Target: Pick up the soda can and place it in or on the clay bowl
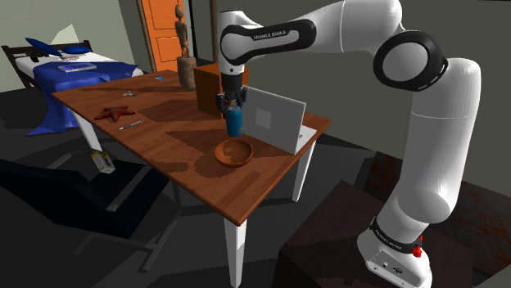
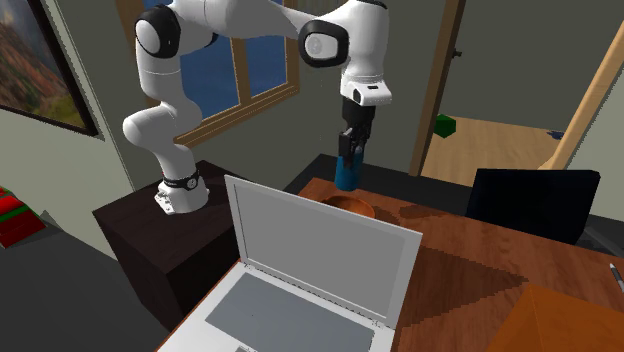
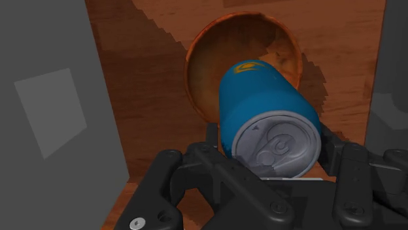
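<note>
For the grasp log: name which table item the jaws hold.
The blue soda can, clasped between the jaws; the bowl, laptop and starfish sit free.

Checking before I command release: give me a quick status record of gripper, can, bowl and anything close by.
gripper: shut on the can, pointing down
can: blue, upright, clasped near its top, off the table
bowl: brown, empty, on the table, under the can
can to bowl: apart; the shoulder view shows a small gap
nearby: open laptop beside the bowl
task: can lifted, not yet placed
</note>
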`<state>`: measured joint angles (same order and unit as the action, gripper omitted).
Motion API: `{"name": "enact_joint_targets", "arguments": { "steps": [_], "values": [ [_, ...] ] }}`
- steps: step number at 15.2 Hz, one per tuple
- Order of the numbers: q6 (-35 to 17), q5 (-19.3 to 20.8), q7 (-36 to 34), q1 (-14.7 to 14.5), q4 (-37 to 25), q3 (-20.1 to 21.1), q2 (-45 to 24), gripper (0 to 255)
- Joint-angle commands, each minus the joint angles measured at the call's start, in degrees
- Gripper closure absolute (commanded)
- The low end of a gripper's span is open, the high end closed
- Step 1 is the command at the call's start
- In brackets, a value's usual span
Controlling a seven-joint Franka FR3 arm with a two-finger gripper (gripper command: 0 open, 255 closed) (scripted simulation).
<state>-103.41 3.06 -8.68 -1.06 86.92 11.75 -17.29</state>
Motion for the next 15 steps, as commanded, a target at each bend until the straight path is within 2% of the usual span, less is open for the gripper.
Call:
{"name": "enact_joint_targets", "arguments": {
  "steps": [1,13,15],
  "values": [
    [-1.6,0.0,0.0,0.1,1.6,0.0,0.1,255],
    [-10.2,0.4,-0.3,0.1,8.6,-0.2,-1.5,255],
    [-10.3,0.4,-0.3,0.1,8.7,-0.2,-1.6,255]
  ]
}}
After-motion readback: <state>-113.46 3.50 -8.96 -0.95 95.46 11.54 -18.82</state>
